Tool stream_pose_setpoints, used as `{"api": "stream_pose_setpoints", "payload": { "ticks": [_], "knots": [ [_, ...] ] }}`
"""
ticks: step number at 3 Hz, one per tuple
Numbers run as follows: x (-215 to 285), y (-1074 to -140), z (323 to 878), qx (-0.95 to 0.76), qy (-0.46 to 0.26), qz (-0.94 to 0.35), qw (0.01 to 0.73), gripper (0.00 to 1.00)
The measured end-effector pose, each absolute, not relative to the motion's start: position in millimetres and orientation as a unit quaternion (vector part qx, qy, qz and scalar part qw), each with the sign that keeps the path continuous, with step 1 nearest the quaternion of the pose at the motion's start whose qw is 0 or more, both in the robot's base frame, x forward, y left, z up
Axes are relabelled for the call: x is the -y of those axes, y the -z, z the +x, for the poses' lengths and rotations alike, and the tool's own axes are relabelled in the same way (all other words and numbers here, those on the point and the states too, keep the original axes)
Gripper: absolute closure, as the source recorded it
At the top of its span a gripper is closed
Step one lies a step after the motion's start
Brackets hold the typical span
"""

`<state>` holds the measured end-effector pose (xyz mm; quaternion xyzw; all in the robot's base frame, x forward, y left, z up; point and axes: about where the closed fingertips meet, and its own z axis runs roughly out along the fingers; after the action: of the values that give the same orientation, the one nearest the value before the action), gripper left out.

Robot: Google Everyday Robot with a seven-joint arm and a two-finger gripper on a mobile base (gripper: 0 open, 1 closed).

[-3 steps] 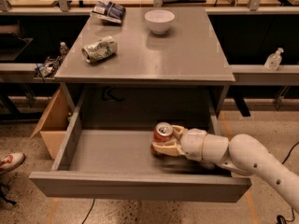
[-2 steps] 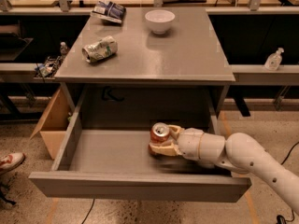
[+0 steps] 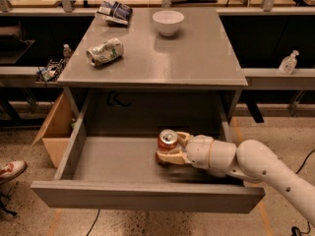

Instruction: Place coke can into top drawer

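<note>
The coke can [image 3: 167, 141], red-orange with a silver top, stands upright inside the open top drawer [image 3: 142, 194], right of its middle. My gripper [image 3: 170, 147] reaches in from the right over the drawer's right wall, on a white arm [image 3: 256, 168]. Its tan fingers [image 3: 170, 157] sit around the can's lower body and are opening. The can's base is at or just above the drawer floor; I cannot tell whether it touches.
On the grey table [image 3: 197, 63] above the drawer lie a dented silver-green can [image 3: 104, 51], a white bowl [image 3: 168, 22] and a dark packet [image 3: 114, 11]. A cardboard box [image 3: 56, 129] stands on the floor to the left. A shoe [image 3: 10, 170] shows at the far left.
The gripper and the can have shifted slightly left inside the drawer. The grip on the can is opening.
</note>
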<state>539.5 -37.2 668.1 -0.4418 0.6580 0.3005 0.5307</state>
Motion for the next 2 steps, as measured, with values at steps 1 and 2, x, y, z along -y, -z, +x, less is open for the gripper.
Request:
{"api": "stream_pose_setpoints", "payload": {
  "ticks": [1,2],
  "knots": [
    [35.4,-668.2,539.1,-0.657,-0.302,-0.443,0.53,0.36],
    [33.5,-668.2,538.8,-0.656,-0.303,-0.444,0.53,0.12]
  ]
}}
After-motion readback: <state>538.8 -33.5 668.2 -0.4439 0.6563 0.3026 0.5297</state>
